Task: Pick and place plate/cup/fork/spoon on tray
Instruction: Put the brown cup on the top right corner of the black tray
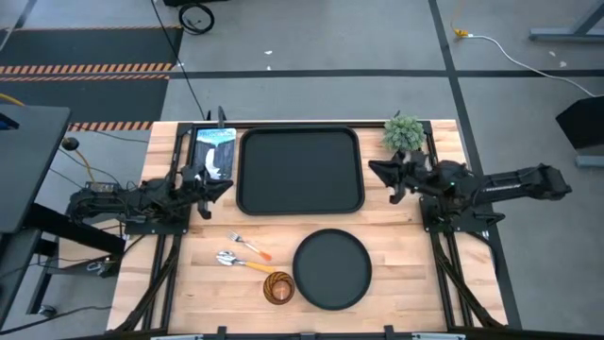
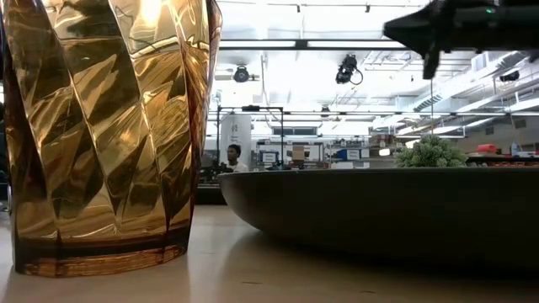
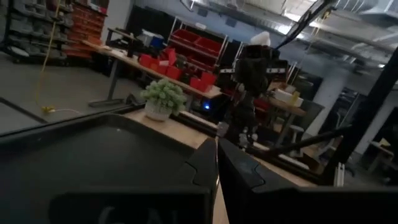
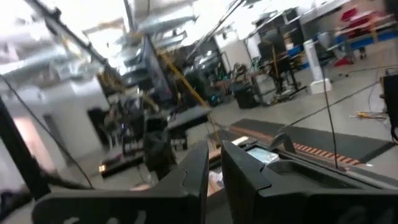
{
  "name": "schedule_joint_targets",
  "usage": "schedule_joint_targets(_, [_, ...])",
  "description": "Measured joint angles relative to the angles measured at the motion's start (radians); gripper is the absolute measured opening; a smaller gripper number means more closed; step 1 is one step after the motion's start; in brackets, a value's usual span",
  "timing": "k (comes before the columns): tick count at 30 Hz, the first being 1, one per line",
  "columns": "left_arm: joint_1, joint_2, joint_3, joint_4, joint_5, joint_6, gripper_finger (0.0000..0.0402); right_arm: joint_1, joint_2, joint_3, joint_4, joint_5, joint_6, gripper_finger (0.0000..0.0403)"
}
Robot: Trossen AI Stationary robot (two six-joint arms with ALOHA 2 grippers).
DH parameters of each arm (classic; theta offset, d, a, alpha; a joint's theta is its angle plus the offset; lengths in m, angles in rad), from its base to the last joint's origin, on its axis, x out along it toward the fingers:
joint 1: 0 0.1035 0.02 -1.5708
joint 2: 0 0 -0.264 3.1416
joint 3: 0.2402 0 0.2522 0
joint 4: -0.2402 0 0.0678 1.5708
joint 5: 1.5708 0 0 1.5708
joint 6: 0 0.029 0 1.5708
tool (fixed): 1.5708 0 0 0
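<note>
Tray (image 1: 300, 171) sat bare; plate (image 1: 331, 269), cup (image 1: 278, 287), fork (image 1: 249, 246), spoon (image 1: 243, 263) lay nearer, on the table. Left gripper (image 1: 225, 185) and right gripper (image 1: 376, 171) were both nearly closed, holding nothing.

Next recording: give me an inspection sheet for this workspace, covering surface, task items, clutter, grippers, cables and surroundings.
Surface: wooden table, bare wood between items.
Job's things: tray holds nothing; plate, cup, fork and spoon lie on the wood at the near edge.
Clutter: green plant ball; picture card.
Grippers: left gripper left of the tray, right gripper right of it; left shut, right slightly open, both holding nothing.
Cables: white cable on the floor.
Surroundings: a person far behind.
</note>
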Motion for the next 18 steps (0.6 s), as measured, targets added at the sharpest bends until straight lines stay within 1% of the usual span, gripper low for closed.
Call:
schedule_joint_targets(7, [0.0,0.0,0.0,0.105,-0.012,0.047,0.0023,-0.011,0.241,0.143,0.0,-0.006,-0.023,0.005])
schedule_joint_targets(11, [-0.003,0.0,0.0,0.13,-0.012,0.083,0.0023,-0.011,0.337,0.205,0.003,-0.006,-0.019,0.005])
schedule_joint_targets(14, [-0.003,0.0,0.0,0.129,-0.011,0.084,0.0023,-0.011,0.393,0.24,0.013,-0.011,0.021,0.005])
schedule_joint_targets(16, [-0.003,0.003,0.0,0.127,0.009,0.084,0.0023,-0.011,0.428,0.263,0.018,-0.053,0.035,0.005])
schedule_joint_targets(18, [-0.003,0.005,0.0,0.126,0.035,0.087,0.0023,-0.011,0.466,0.289,0.021,-0.13,0.031,0.005])
